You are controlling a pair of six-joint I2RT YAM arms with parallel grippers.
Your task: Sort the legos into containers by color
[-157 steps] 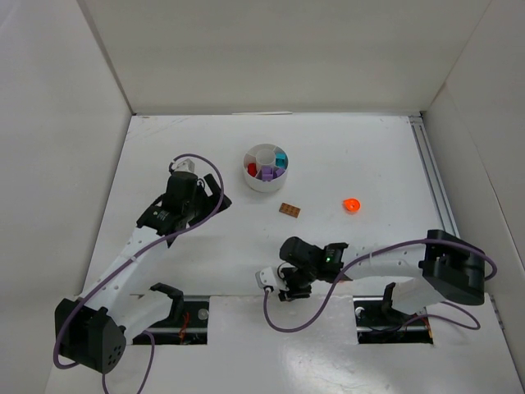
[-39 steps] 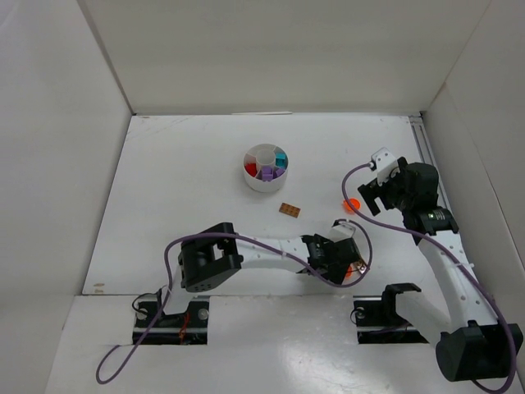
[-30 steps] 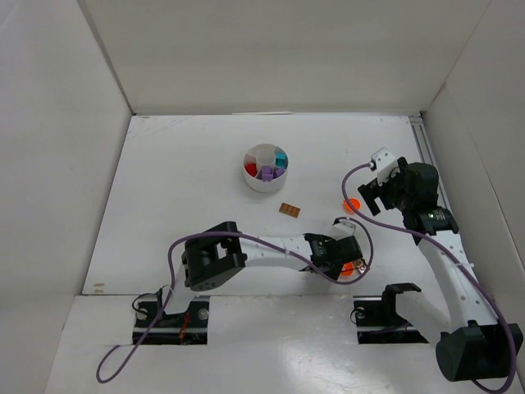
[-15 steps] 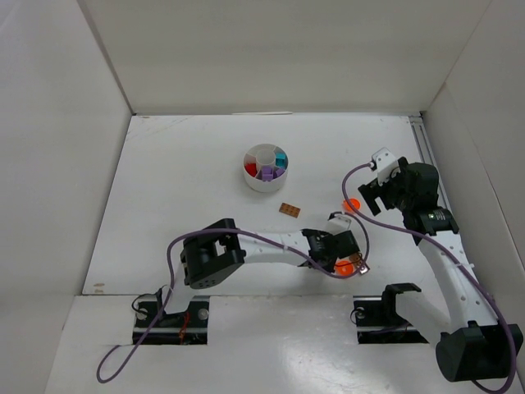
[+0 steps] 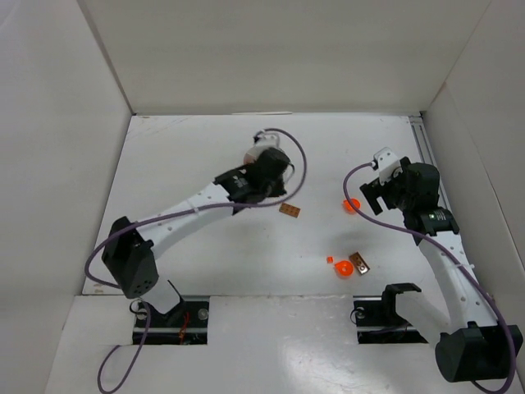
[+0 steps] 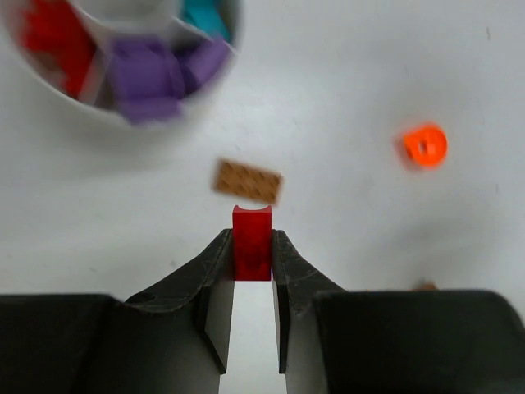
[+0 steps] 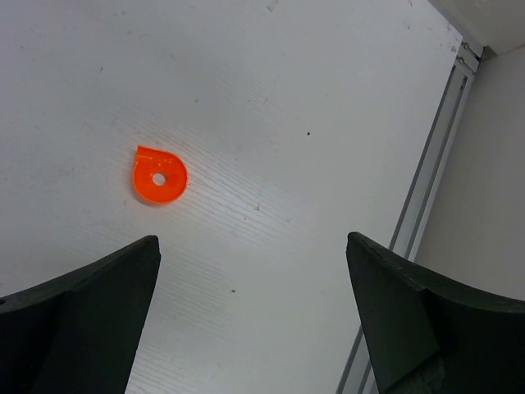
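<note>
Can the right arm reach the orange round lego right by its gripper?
Probably yes. The right gripper is open, and the orange round lego lies alone on the bare table just ahead of it, nothing in between.

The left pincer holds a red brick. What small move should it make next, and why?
Probably move forward and left until the red brick hangs over the wedge of the dish that holds red pieces, then open. The left pincer is shut on the brick, and the dish lies just ahead, red pieces beside the purple ones.
</note>
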